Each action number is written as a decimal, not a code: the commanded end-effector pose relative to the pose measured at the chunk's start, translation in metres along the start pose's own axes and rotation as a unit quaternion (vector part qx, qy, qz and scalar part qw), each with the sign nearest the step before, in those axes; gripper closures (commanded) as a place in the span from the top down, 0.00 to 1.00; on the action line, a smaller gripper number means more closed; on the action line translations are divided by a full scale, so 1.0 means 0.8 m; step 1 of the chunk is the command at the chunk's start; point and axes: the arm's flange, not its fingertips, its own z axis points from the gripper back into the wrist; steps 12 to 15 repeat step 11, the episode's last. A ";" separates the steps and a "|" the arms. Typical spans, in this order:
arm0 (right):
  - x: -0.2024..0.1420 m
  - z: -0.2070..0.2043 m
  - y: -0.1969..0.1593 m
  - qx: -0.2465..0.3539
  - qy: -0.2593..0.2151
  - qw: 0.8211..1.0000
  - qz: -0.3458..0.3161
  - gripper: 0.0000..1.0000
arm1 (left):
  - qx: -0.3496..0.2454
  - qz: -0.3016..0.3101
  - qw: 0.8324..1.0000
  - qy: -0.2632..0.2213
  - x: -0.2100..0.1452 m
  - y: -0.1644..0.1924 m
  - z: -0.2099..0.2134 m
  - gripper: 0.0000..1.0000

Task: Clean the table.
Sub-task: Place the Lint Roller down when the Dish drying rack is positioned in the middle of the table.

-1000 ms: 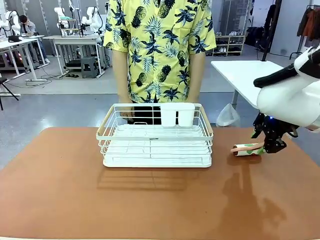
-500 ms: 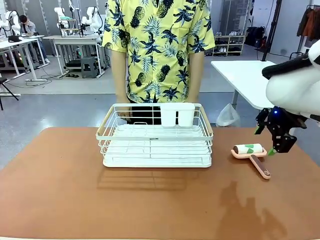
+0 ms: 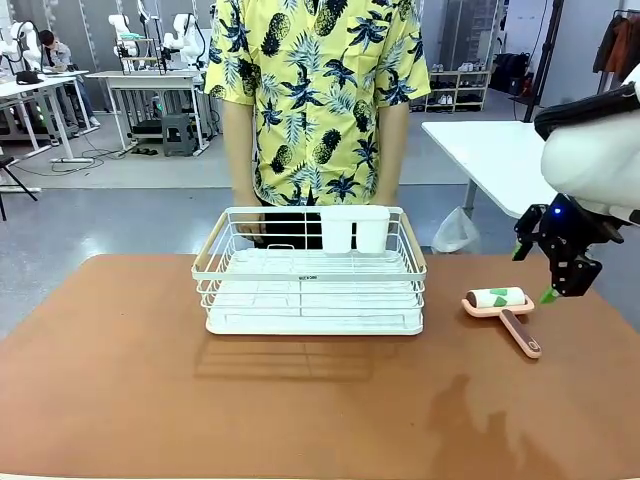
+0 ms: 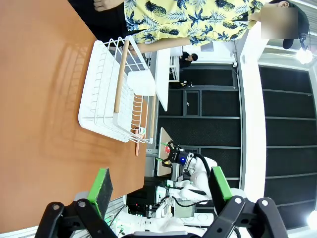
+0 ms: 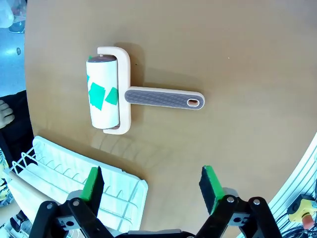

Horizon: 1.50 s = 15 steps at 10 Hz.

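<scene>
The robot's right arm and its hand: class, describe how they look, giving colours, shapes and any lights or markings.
The right arm has a bulky, rounded white shell with a black band along its top. Its hand is black and angular, with a small blue light glowing on the wrist part. The two fingers end in bright green pads, rectangular and ribbed, fixed on black linkages with round silver bolts.

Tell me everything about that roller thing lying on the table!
It's a lint roller with a white roll that has green patches stuck on it. A peach-pink frame holds the roll, and a long handle with a grey ribbed grip and a small hole at its end sticks out from it. It looks like plastic. It lies flat on the reddish-brown table, to the right of the white dish rack, not touching it. Nothing holds it; the right gripper hangs open above it.
</scene>
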 end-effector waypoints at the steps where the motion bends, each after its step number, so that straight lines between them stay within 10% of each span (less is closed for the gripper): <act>1: 0.000 -0.004 0.002 0.005 -0.002 1.000 0.000 1.00 | -0.006 -0.005 1.000 0.003 -0.002 -0.001 0.005 1.00; 15: 0.000 -0.004 0.002 0.005 -0.002 1.000 0.000 1.00 | -0.006 -0.005 1.000 0.003 -0.002 -0.001 0.005 1.00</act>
